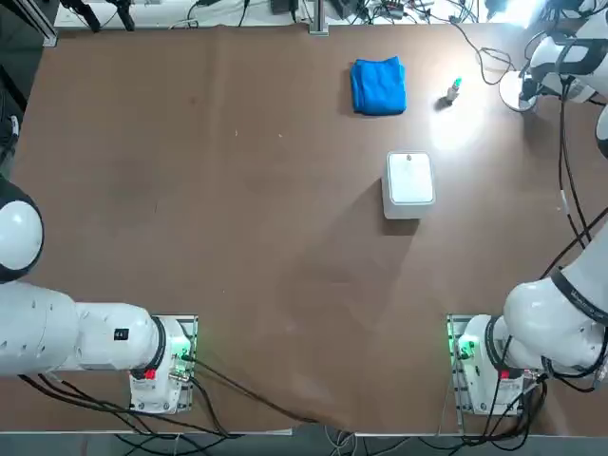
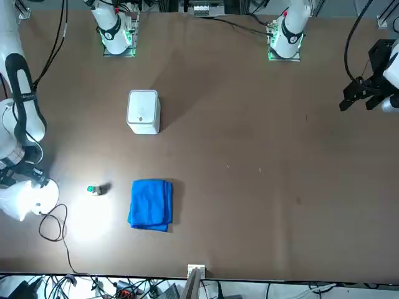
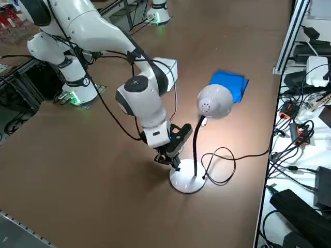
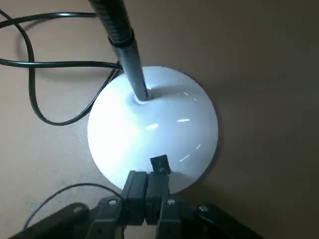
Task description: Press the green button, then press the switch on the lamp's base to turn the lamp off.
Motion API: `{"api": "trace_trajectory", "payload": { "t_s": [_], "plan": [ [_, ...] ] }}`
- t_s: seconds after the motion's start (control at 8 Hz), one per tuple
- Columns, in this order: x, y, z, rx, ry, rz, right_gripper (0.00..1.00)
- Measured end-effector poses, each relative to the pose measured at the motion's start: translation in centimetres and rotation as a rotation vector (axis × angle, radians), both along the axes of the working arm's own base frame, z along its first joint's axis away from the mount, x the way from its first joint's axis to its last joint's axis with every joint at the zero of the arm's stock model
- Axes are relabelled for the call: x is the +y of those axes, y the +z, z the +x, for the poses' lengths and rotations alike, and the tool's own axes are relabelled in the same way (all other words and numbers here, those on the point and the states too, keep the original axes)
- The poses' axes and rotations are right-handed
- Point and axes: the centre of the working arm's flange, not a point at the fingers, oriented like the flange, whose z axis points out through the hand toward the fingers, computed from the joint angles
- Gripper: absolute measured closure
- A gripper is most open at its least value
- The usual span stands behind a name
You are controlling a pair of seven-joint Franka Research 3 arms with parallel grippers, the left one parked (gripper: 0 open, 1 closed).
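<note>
The lamp's base [image 4: 154, 127] is a flat white round disc with the thin black stem [image 4: 123, 45] rising from it. The switch [image 4: 159, 163] is a small dark square near the disc's rim. My right gripper [image 4: 147, 175] is shut with nothing in it; its tips sit over the rim right beside the switch. In the right side view the gripper [image 3: 175, 164] hangs just above the base [image 3: 189, 183]. The lamp's head [image 3: 214, 102] is lit and throws light on the table. The green button [image 1: 454, 90] [image 2: 92, 189] stands apart, between the lamp and the blue cloth.
A blue cloth [image 1: 378, 85] lies beside the button. A white square box [image 1: 409, 180] stands nearer the table's middle. The lamp's black cable [image 3: 222, 165] loops on the table by the base, toward the table edge with clutter beyond.
</note>
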Motion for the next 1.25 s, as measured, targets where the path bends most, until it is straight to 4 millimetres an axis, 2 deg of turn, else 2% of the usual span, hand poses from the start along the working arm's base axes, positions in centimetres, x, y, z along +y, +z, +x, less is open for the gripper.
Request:
{"api": "trace_trajectory", "payload": {
  "t_s": [0.75,1.12,1.25],
  "plan": [
    [-0.2,-0.8,-0.2,-0.001,-0.005,-0.002,0.99],
    [0.0,-0.6,-0.1,0.003,-0.006,0.006,0.99],
    [0.3,0.2,0.0,0.027,0.001,0.026,0.98]
  ]
}}
